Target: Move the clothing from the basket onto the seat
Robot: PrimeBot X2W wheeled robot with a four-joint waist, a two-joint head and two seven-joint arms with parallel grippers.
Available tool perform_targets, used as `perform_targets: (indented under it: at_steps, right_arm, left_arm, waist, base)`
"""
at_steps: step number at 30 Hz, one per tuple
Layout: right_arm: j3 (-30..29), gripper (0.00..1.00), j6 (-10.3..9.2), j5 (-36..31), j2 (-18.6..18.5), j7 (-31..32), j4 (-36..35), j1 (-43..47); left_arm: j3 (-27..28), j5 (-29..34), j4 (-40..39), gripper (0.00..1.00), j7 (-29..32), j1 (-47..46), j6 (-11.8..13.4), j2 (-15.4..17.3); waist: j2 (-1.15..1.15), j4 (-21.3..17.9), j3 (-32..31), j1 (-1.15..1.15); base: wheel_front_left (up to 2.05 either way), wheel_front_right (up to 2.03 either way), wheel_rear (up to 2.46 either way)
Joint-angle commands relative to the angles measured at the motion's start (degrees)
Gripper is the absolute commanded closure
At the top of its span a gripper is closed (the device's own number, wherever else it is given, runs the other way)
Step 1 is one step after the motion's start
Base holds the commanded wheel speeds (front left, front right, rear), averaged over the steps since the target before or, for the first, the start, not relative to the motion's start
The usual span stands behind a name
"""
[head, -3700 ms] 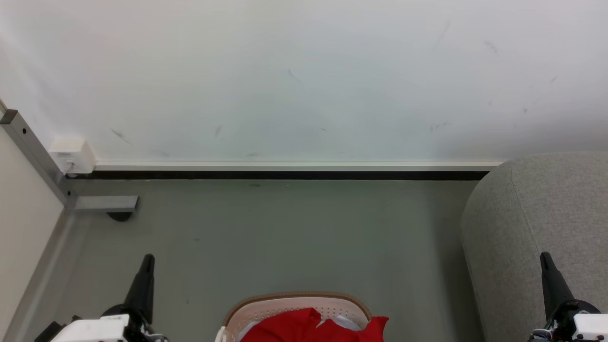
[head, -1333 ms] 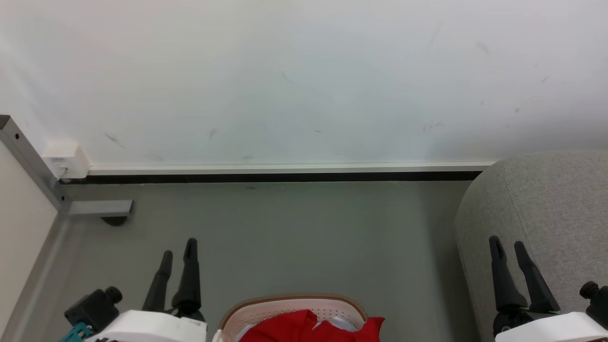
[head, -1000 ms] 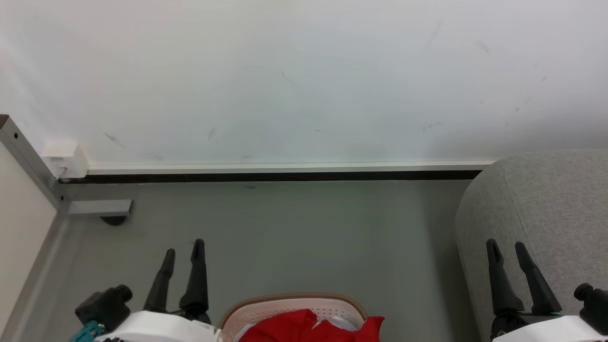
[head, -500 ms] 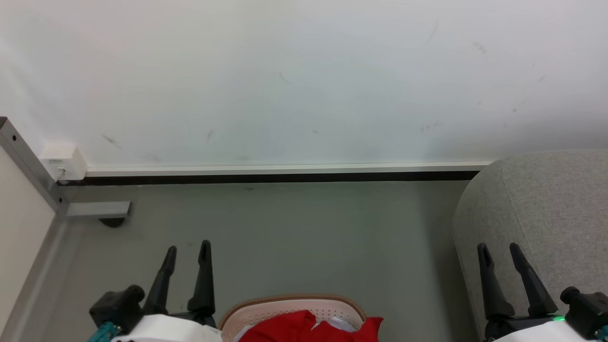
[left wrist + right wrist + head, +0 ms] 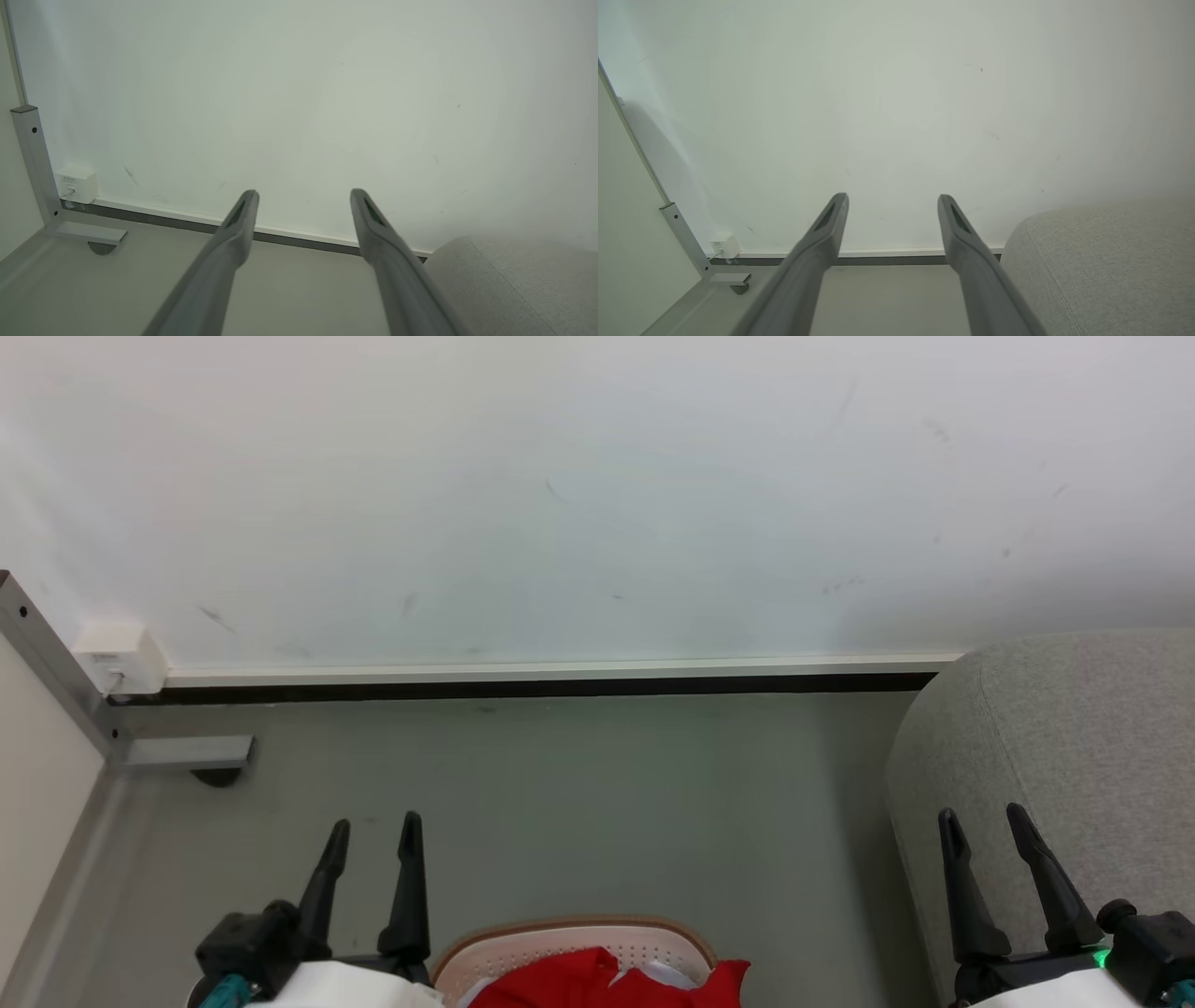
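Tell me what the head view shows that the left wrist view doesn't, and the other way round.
Head view's own: the basket at the bottom edge with the red clothing in it, and the right gripper, open, in front of the seat.
Left wrist view's own: a close look along the left gripper fingers, spread apart with nothing between them.
Shared: the left gripper itself, the seat, the white wall, the dark skirting strip, the small white box, the grey metal post and the grey floor.

Scuffed white wall (image 5: 597, 476), black skirting strip (image 5: 560, 687), grey floor (image 5: 597, 803), grey metal frame (image 5: 187, 750) and white box (image 5: 117, 653) at left
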Motion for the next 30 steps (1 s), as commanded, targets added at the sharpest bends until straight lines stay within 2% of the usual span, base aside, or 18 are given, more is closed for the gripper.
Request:
perform_targets:
  at_steps: [1,17,30]
  right_arm:
    - [-0.2,0.00,-0.10,-1.6,-0.1,-0.6,-0.1,0.4]
    - [0.1,0.00,-0.11,-7.6,0.1,-2.3,-0.6,0.2]
    - [-0.1,0.00,-0.12,-9.1,0.5,-2.9,-0.5,0.3]
  left_arm:
    - [-0.1,1.8,-0.2,0.00,-0.7,0.4,0.3,0.5]
    - [-1.0,7.0,-1.5,0.00,-2.3,0.9,0.7,0.5]
    - [-1.4,7.4,-1.0,0.00,-3.0,1.1,1.1,0.5]
  waist:
    - [0.00,-0.1,0.0,0.00]
    - [0.00,-0.8,-0.1,0.00]
    - [0.00,-0.8,-0.4,0.00]
  base:
    - [0.00,0.00,0.00]
    - [0.00,0.00,0.00]
    - [0.00,0.00,0.00]
